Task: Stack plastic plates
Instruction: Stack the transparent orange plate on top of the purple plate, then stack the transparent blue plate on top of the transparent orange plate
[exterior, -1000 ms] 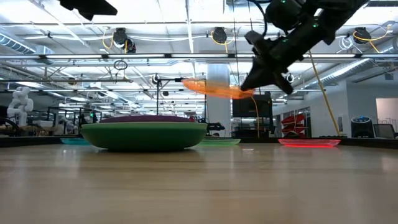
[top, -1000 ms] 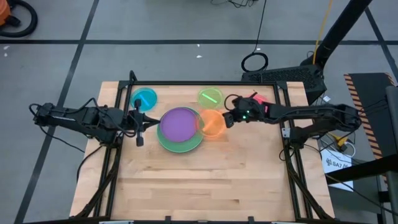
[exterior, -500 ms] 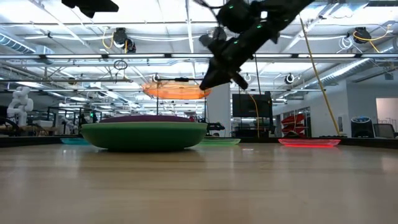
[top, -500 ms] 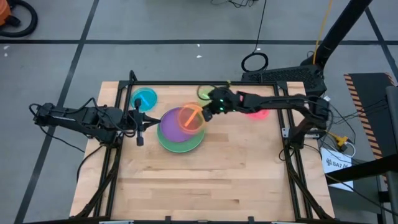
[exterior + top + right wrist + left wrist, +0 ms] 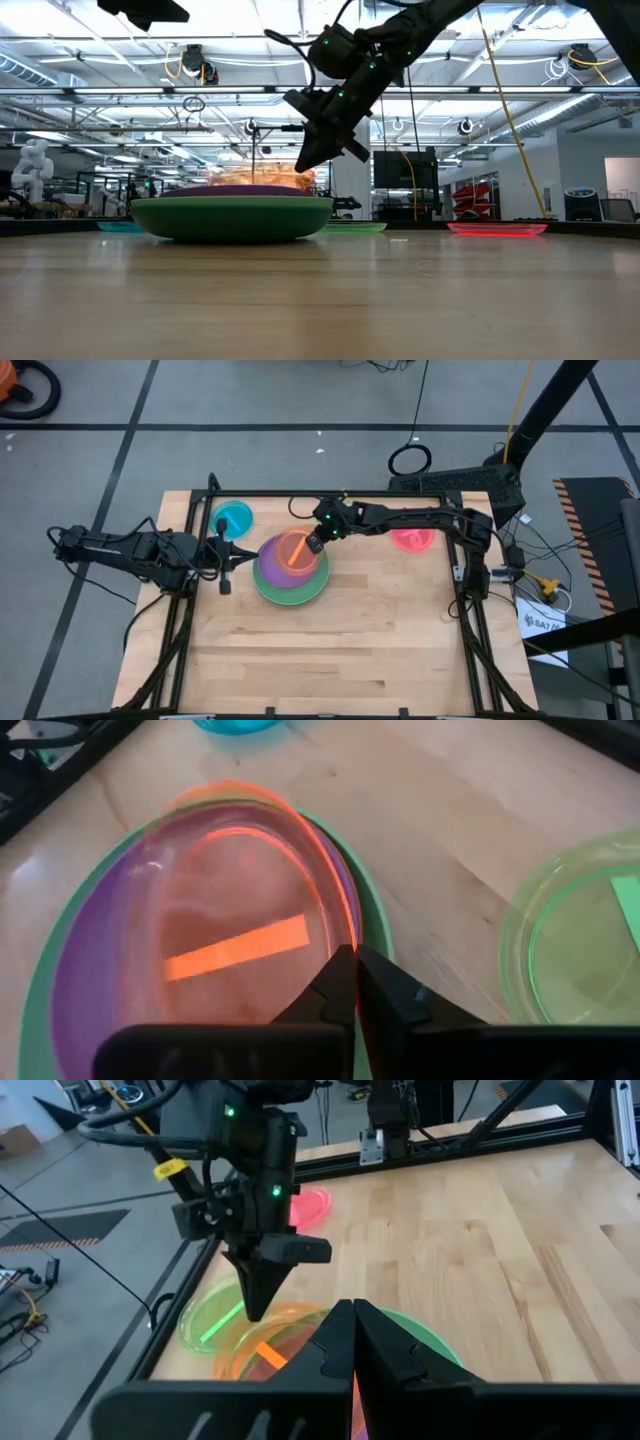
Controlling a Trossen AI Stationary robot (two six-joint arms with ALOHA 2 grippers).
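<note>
High view: pale wood table [image 5: 330, 650] with a black frame along its edges, standing on a grey floor marked with dark lines. Right gripper [image 5: 314, 542] reaches across to the stack near table centre, fingers clenched on the rim of the orange plate [image 5: 294, 548]. That plate sits over the purple plate [image 5: 270, 565], which lies in the green plate [image 5: 290, 592]. Blue plate [image 5: 233, 518] lies alone near the far-left corner; pink plate [image 5: 412, 540] far right, well apart from the stack. Lime plate [image 5: 575, 940] lies just beside the stack, best seen in the right wrist view.

Left gripper [image 5: 225, 570] waits at the left side near the stack, fingers pressed together with nothing between them, as the left wrist view shows.

Low view: orange plate [image 5: 262, 178] tilted slightly, low over the purple one; contact not clear. Behind the table, a large hall with ceiling lights, pipes, hanging cables and a white figure-shaped robot [image 5: 30, 168] at far left.
</note>
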